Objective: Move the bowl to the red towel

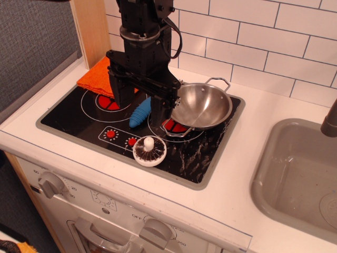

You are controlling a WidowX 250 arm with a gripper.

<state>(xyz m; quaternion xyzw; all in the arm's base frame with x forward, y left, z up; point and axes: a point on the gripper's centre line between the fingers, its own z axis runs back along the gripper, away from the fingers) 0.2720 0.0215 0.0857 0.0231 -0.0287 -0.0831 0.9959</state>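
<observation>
The shiny steel bowl [204, 105] sits tilted over the right rear burner, its opening facing up and left. One wire handle is at its far side and one at its near side. The gripper [141, 108] hangs just left of the bowl, its two black fingers wide apart. The right finger [160, 108] hangs near the bowl's left rim, and nothing is clamped between the fingers. The orange-red towel [95, 76] lies at the stove's back left corner, partly hidden behind the arm.
A blue ridged object [140, 113] lies on the black stove top [205, 158] between the fingers. A small white knobbed disc [149, 150] sits near the front. A grey sink [295, 174] is at the right. A tiled wall stands behind.
</observation>
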